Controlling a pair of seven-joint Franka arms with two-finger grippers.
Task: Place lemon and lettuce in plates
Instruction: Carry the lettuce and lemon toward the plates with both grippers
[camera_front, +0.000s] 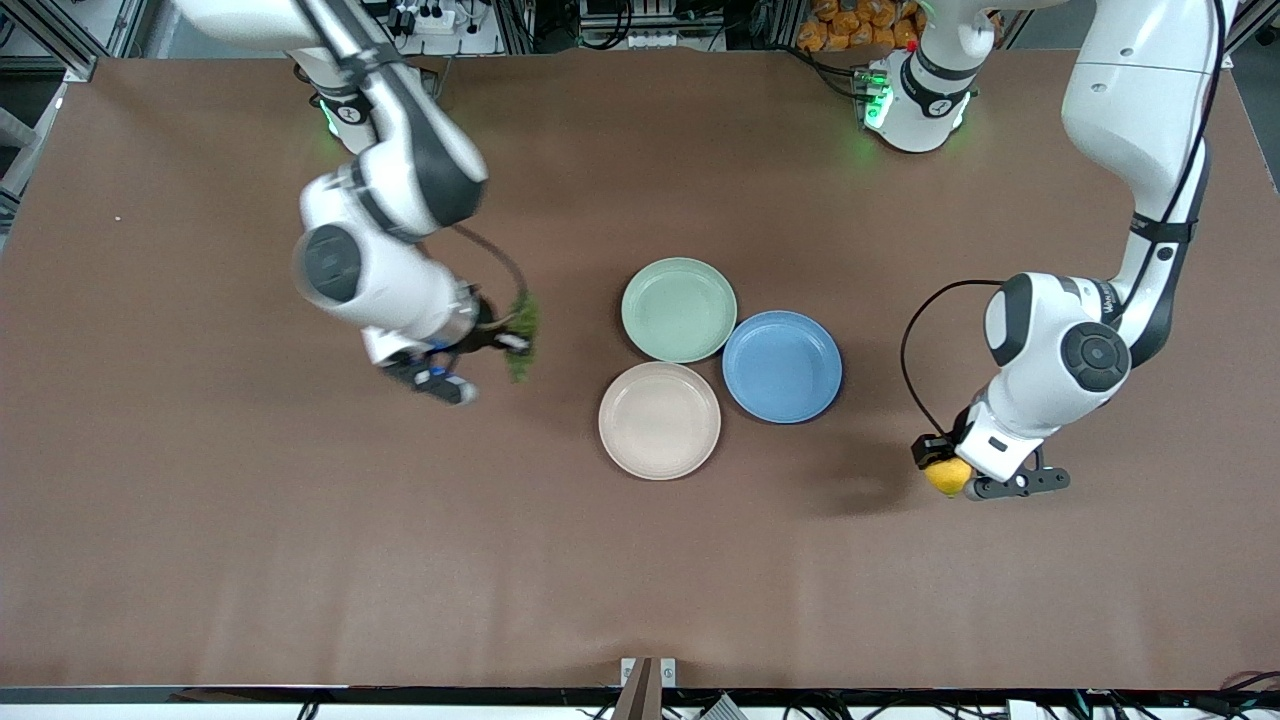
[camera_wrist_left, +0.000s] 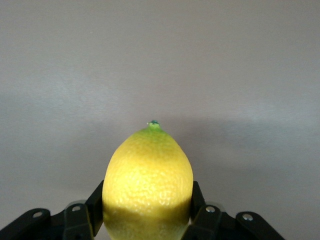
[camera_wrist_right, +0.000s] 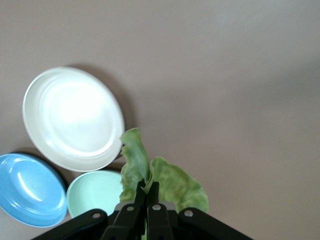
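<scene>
Carry step, both loads airborne over bare table (camera_front: 200, 560): left gripper (camera_front: 950, 478) clamped on lemon (camera_front: 947, 475), right gripper (camera_front: 515, 342) pinched shut on lettuce (camera_front: 523, 335). Next, likely: lettuce across to mint plate (camera_front: 679, 309), lemon past blue plate (camera_front: 782, 366) to beige plate (camera_front: 660, 420), then release.

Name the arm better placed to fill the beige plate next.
Right, probably: its gripper holds the lettuce beside the beige plate; the left gripper with the lemon has the blue plate between.

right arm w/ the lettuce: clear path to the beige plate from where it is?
Probably yes. The right gripper, shut on the lettuce, is over bare table toward the right arm's end, and nothing lies between it and the beige plate. The left gripper, shut on the lemon, is well clear.
</scene>
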